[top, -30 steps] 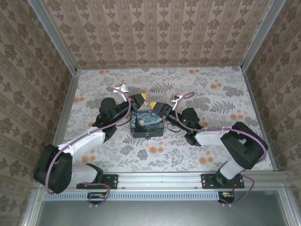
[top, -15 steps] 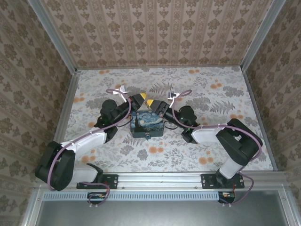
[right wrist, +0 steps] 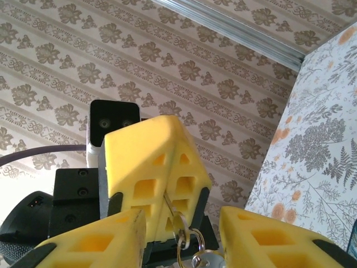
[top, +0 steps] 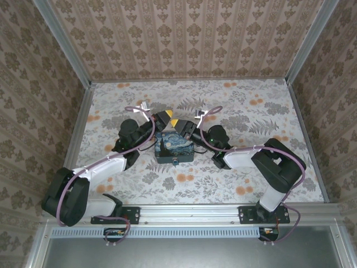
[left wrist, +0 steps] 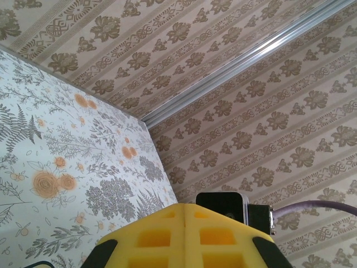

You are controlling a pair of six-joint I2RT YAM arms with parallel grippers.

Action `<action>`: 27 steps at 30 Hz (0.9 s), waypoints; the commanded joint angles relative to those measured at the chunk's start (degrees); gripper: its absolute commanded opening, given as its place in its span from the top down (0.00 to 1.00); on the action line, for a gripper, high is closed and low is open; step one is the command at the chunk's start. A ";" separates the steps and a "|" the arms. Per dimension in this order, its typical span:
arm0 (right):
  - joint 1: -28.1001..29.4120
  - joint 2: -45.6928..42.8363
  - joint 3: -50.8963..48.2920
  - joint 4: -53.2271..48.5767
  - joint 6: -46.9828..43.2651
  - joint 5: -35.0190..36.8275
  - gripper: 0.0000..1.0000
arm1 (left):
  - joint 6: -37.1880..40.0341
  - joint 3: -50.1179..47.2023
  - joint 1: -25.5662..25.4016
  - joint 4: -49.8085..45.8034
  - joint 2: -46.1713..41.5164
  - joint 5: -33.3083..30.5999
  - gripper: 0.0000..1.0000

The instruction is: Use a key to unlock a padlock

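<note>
My left gripper [top: 165, 116] hovers over the far edge of the Starry Night box [top: 174, 147], shut on the key [right wrist: 178, 225]. In the right wrist view the key's thin blade is pinched between the left gripper's yellow fingers [right wrist: 146, 162]. Its bow and a key ring [right wrist: 191, 245] hang below them. My right gripper [right wrist: 181, 216] is open, one finger on each side of the hanging key, not touching it. In the top view the right gripper [top: 175, 123] is tip to tip with the left one. The padlock [top: 176, 162] is a tiny speck at the box's near face.
The box stands mid-table on the floral tabletop [top: 251, 111], between both forearms. Patterned walls [top: 184, 39] close in the back and both sides. The left wrist camera [left wrist: 223, 204] sits just behind my left gripper [left wrist: 185, 211].
My right gripper has moved left toward the left gripper's tip and its jaws have narrowed around the hanging key. The left arm and the box have stayed put.
</note>
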 commanded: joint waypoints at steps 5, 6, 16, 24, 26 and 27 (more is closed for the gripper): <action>0.35 0.76 1.01 3.00 -0.13 -0.75 0.68 | -0.53 -1.00 -0.47 2.67 0.44 -0.86 1.00; 0.36 0.86 0.91 3.03 -0.09 -0.79 0.69 | -0.53 -1.01 -0.47 2.75 0.47 -0.98 1.00; 0.35 0.54 -0.24 3.17 -0.49 -0.32 0.79 | -0.46 -1.10 -0.47 2.66 0.73 -1.10 1.00; 0.26 0.35 -0.72 3.13 -0.66 -0.21 0.97 | -0.61 -1.33 -0.47 2.52 0.82 -1.21 1.00; 0.17 0.26 -0.90 3.06 -0.66 -0.22 1.00 | -0.68 -1.50 -0.47 2.53 0.73 -1.42 1.00; 0.10 0.28 -0.94 3.05 -0.66 -0.35 1.00 | -0.81 -1.54 -0.47 2.57 0.73 -1.47 1.00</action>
